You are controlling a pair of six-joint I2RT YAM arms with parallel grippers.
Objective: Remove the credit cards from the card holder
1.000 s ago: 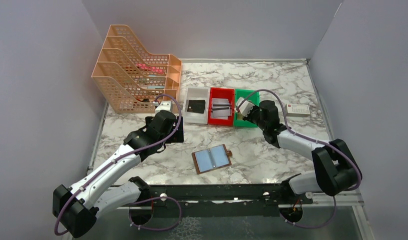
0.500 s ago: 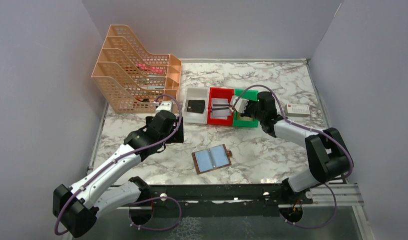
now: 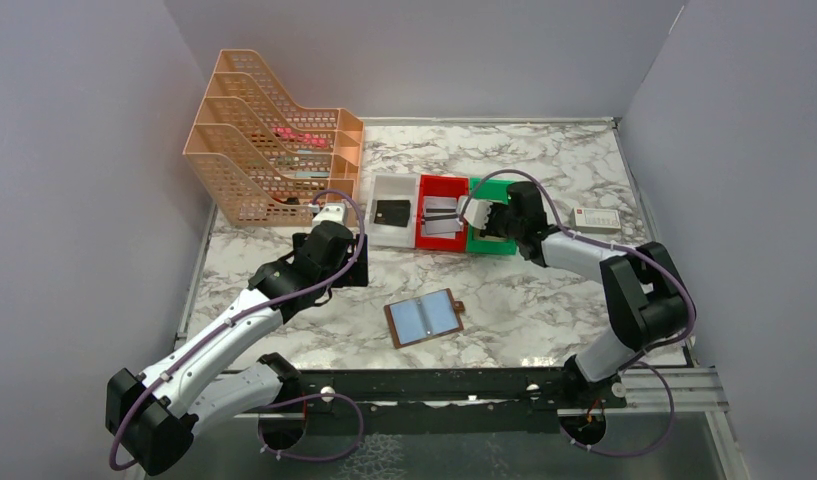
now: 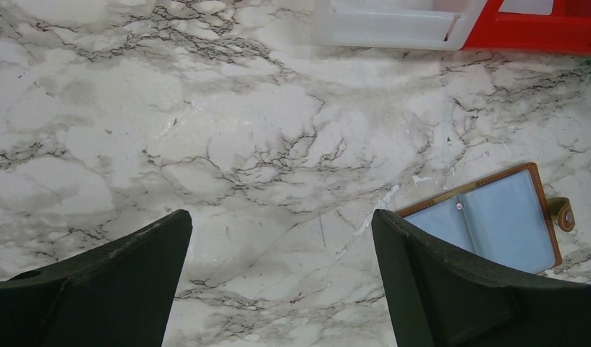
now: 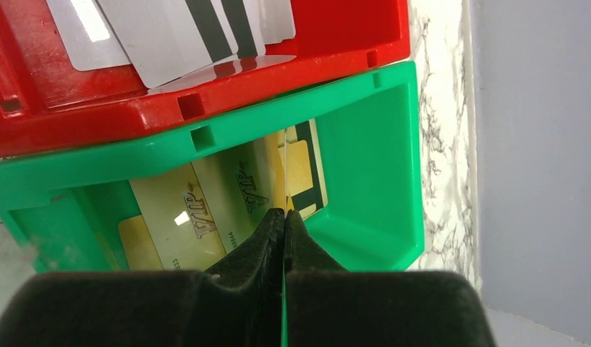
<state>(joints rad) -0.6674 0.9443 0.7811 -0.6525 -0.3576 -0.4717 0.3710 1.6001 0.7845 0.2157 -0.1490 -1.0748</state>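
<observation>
While one card hangs over the green bin, the holder lies open

As the right gripper is pressed tight on a thin card, which I see only by its edge, it holds this card upright above the green bin. I think this is so that the card can drop onto the gold cards lying inside. The colours seem sorted: striped white cards lie in the red bin, touching the green one at its 9 o'clock, and a black card lies in the white bin, further toward 9 o'clock. The card holder lies open and flat on the marble table, at 6 o'clock from the red bin and well apart from it. Its pale blue sleeves look empty to me. The left gripper hovers at 10 o'clock from the holder, jaws wide and holding nothing, probably ready to steady it
</observation>
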